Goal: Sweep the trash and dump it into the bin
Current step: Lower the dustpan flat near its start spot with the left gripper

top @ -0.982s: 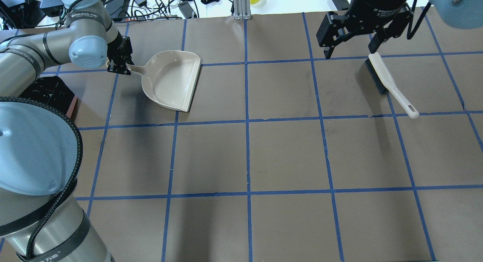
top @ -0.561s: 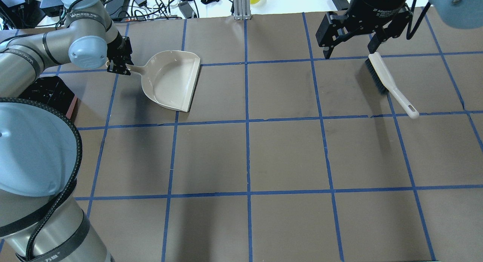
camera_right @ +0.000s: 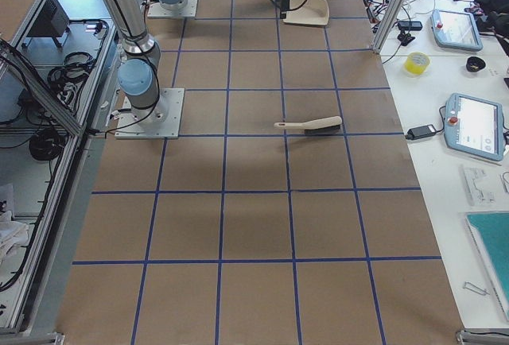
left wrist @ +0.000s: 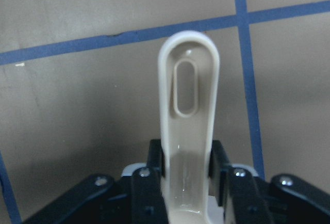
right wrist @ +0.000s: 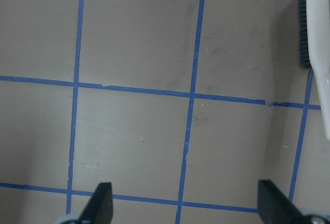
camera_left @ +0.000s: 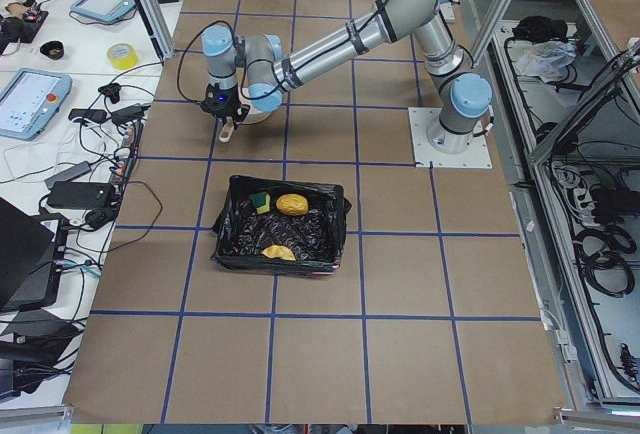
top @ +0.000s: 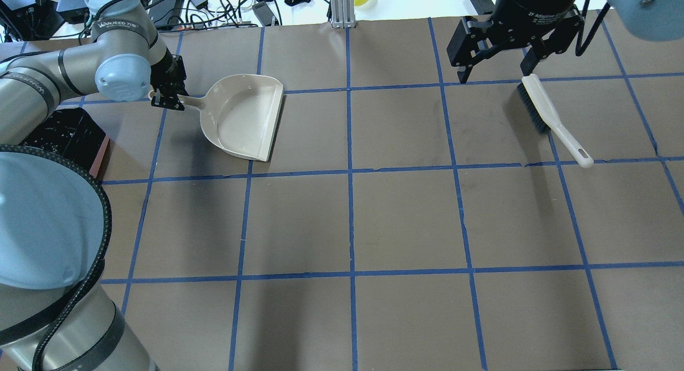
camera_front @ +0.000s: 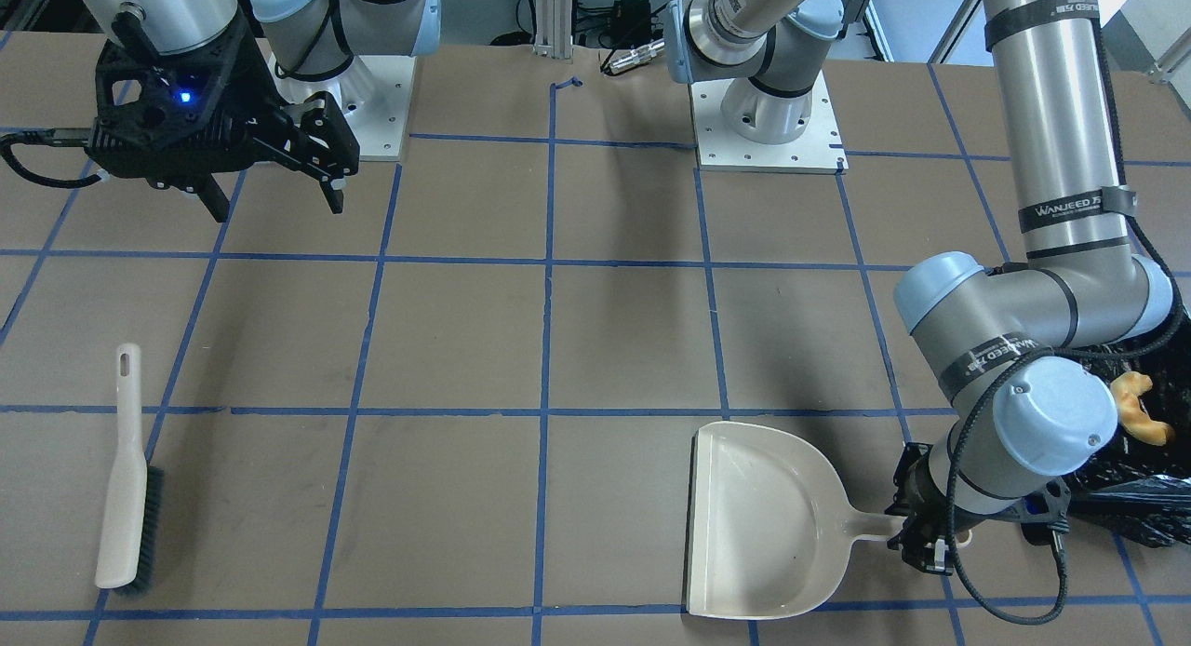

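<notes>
Nearest the robot's base, the bin (camera_left: pixel 312 237) holds all the trash: the potato-like lump (camera_left: pixel 291 204), the crescent rind (camera_left: pixel 277 252) and the sponge piece (camera_left: pixel 261 201). We judge the dumping done. Beyond it, the left end effector (top: pixel 166 97) pinches the handle of the empty dustpan (top: pixel 243 117), which has slid a shade toward that arm in the last second. We read this as parking the pan on the surface (top: pixel 406 221). Farther off, the right end effector (top: pixel 497 74) hangs spread and unmoved above bare table to the side of the brush (top: pixel 550 117), which lies free.
</notes>
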You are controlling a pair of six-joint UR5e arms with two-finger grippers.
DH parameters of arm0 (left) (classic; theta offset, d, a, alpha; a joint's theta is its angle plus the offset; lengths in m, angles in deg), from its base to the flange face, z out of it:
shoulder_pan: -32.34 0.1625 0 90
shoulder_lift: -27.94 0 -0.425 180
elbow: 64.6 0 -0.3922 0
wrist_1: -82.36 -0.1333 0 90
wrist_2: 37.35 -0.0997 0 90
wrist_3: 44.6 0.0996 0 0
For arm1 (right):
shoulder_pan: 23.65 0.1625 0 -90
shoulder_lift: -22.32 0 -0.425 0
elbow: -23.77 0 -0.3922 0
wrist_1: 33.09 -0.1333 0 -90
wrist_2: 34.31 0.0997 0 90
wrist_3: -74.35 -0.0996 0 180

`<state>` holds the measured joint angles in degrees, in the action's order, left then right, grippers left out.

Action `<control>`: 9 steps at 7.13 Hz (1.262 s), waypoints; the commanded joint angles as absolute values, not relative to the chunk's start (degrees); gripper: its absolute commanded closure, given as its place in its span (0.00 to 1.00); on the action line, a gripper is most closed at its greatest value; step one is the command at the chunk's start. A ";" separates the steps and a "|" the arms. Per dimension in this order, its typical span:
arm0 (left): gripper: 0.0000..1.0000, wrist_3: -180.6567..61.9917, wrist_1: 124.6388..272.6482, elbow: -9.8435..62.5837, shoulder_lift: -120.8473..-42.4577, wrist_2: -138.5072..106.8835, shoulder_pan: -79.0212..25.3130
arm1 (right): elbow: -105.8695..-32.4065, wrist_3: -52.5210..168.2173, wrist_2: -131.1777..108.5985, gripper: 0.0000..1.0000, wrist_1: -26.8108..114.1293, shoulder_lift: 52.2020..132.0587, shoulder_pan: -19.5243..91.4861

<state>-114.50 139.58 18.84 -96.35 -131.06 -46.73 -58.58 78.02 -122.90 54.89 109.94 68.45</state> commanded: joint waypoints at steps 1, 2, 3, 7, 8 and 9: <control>0.70 -114.48 139.93 19.60 -95.37 -131.12 -46.85 | -58.58 78.04 -122.91 0.00 54.89 109.86 68.46; 0.60 -114.39 139.58 19.60 -95.46 -131.39 -46.85 | -58.58 78.04 -122.82 0.00 54.89 109.95 68.46; 0.52 -114.30 139.49 19.51 -95.54 -132.69 -46.76 | -58.50 78.04 -122.82 0.00 54.89 109.95 68.46; 0.38 -114.21 139.58 19.07 -93.11 -132.62 -48.42 | -58.58 77.95 -122.64 0.00 54.89 109.95 68.46; 0.37 -113.43 140.28 18.99 -90.39 -132.36 -50.43 | -58.58 77.95 -122.64 0.00 54.89 109.95 68.46; 0.32 -113.59 144.72 18.81 -86.97 -132.79 -52.10 | -58.58 77.95 -122.64 0.00 54.89 109.95 68.46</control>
